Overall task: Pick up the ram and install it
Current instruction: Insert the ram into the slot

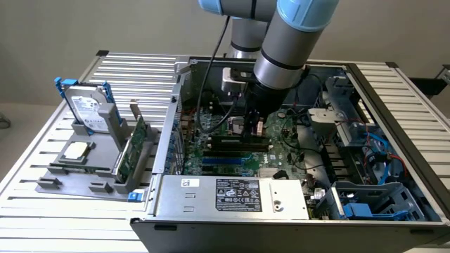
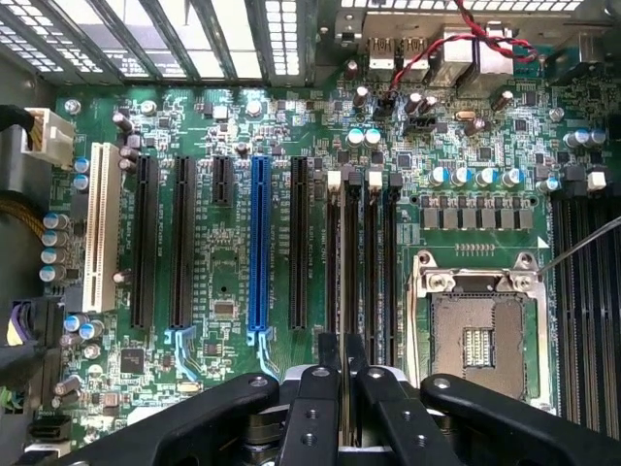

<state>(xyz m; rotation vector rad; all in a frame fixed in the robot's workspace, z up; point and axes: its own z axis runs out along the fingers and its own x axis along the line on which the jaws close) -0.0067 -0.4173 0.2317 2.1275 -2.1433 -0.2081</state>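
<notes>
Slatted table (image 1: 42, 211) bears the open case (image 1: 295, 237). Inside it my gripper (image 2: 343, 345) is pinched narrow on the ram (image 2: 343, 408), held edge-on. The ram's long axis runs along the memory slots (image 2: 374, 262) just below me, beside the processor socket (image 2: 480, 335).

Soft, even light fills my exterior view; the slatted table (image 1: 140, 68) glows pale, while the inside of the case (image 1: 281, 227) sits dim under the arm's (image 1: 288, 47) shadow. On the wrist view the board (image 2: 223, 291) is evenly lit, the vents (image 2: 243, 39) blow out white, and the black gripper (image 2: 343, 344) darkens what seems to be the ram (image 2: 344, 398).
</notes>
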